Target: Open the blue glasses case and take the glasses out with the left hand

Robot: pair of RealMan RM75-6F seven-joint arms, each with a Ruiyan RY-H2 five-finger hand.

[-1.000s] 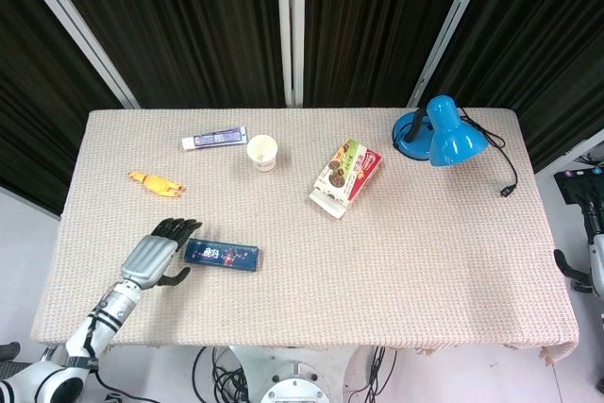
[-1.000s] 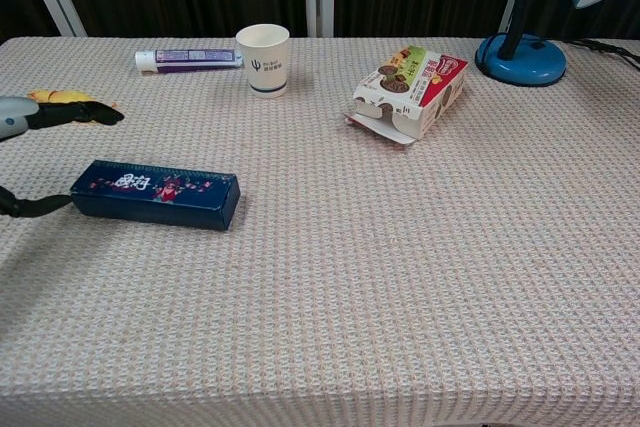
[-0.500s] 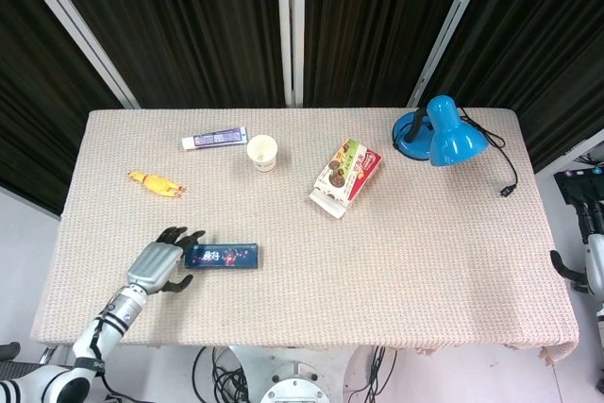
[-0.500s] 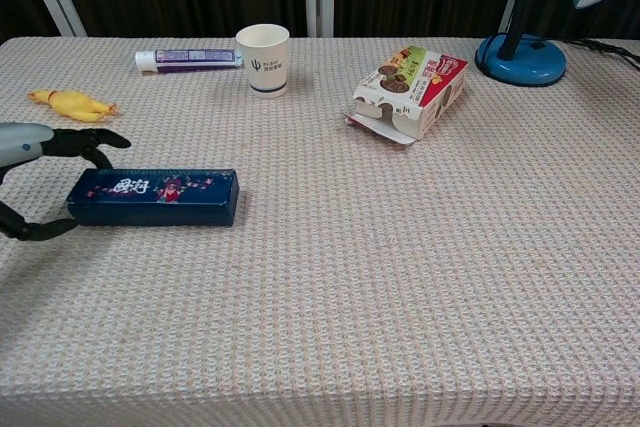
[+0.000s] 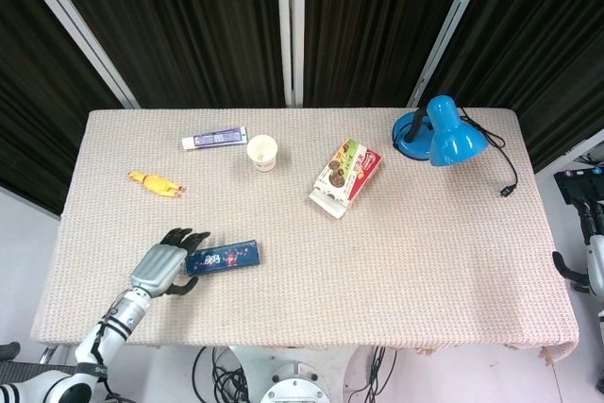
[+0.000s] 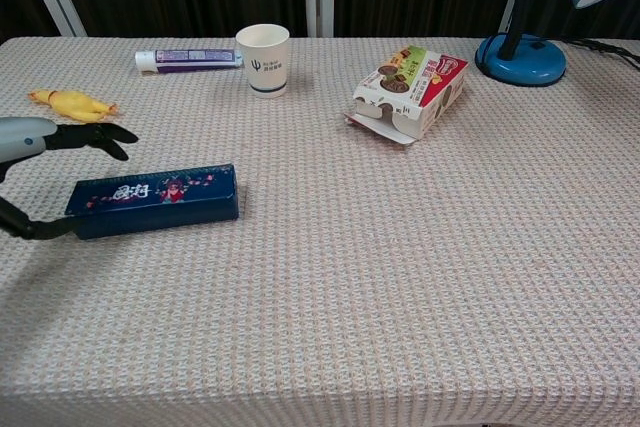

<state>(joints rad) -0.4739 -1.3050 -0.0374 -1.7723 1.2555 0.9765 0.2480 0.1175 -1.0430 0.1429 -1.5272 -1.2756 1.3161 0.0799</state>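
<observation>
Covering most of both views is the woven beige tablecloth, backed by dark curtains across the upper frame. Sitting lower left, the blue glasses case is lying closed; it looks rigid, light and smooth, best steadied at its left end while the lid is lifted along a long edge. Bracketing that end, the left hand is spreading its fingers apart, grasping nothing firmly. The right hand is showing at the right edge of the head view.
</observation>
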